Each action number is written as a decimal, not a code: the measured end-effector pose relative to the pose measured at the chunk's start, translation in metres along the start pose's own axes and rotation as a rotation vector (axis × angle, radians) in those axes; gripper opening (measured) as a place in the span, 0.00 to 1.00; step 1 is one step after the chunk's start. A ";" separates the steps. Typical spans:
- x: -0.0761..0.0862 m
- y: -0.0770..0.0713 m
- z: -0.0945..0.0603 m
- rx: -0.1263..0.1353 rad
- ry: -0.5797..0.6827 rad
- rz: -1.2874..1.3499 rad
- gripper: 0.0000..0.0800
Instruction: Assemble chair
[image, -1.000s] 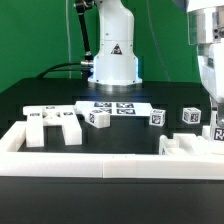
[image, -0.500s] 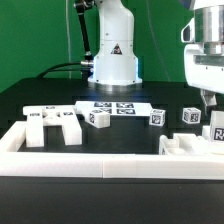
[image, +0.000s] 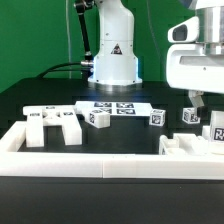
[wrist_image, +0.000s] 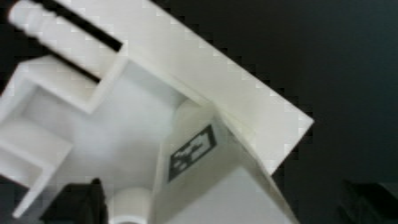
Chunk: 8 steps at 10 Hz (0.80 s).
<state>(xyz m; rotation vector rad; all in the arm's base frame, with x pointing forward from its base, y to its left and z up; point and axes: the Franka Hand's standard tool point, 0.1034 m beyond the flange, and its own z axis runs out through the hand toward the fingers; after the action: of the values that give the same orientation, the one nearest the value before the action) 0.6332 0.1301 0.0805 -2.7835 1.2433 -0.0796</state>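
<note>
The small white plastic chair (image: 50, 123) lies in loose blocky parts on the black tabletop (image: 130, 135), none of them joined. The largest part, a slotted white block, sits towards the tabletop's edge on the exterior view's left. Three small tagged white cubes (image: 98, 117) (image: 157, 117) (image: 190, 116) are spread in a row across the middle. They lie just in front of the thin flat white marker board (image: 115, 106), which lies below the white arm pedestal (image: 113, 50).

Near the edge on the exterior view's right there is another tagged block (image: 219, 124), and in front of it a stepped white part (image: 185, 147). This stepped part touches the long low white border rail (image: 100, 165) along the near edge.

The tool (image: 207, 100) hangs above that right-hand group, clear of every part. It is released, with its fingers spread and nothing between them.

The wrist view is blurred. It shows a slotted white chair part (wrist_image: 107, 110) with a square black-and-white tag (wrist_image: 192, 150) on one face.
</note>
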 end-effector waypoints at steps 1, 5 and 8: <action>0.001 -0.001 -0.001 -0.003 0.006 -0.135 0.81; 0.006 0.000 -0.002 -0.017 0.019 -0.508 0.81; 0.007 0.001 -0.002 -0.024 0.023 -0.582 0.66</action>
<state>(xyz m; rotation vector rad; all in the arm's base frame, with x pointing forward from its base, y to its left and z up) 0.6371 0.1243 0.0827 -3.0700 0.4001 -0.1354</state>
